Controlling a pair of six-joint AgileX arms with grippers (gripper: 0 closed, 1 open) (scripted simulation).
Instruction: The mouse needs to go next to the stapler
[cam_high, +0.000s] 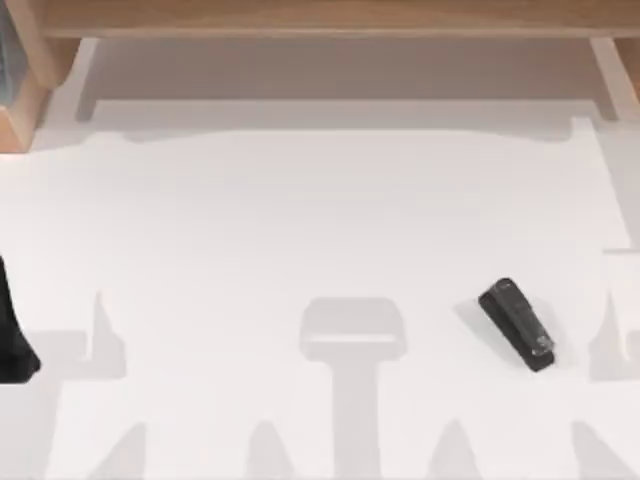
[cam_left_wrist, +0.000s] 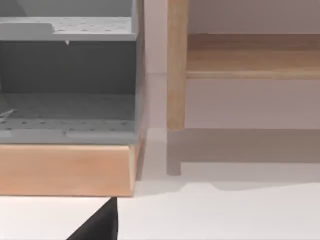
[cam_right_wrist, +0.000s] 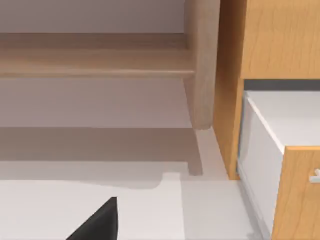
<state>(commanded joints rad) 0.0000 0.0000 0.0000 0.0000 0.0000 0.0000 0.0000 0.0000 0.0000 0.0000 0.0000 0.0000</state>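
Note:
The stapler (cam_high: 516, 325), small and black with a silvery tip, lies on the white table (cam_high: 300, 220) at the right. It is angled, with the tip toward the front right. The mouse is out of view. A black part of my left arm (cam_high: 12, 340) sits at the table's left edge, far from the stapler. A black corner of my left gripper (cam_left_wrist: 100, 224) pokes into the left wrist view. A like black corner of my right gripper (cam_right_wrist: 100, 222) shows in the right wrist view, over bare table.
A wooden shelf (cam_high: 320, 18) runs across the back on wooden legs (cam_left_wrist: 176, 65). At the back left, a grey perforated cabinet (cam_left_wrist: 65, 80) stands on a wooden base. A wooden cabinet (cam_right_wrist: 272, 40) with a white drawer (cam_right_wrist: 280, 130) pulled out stands at the back right.

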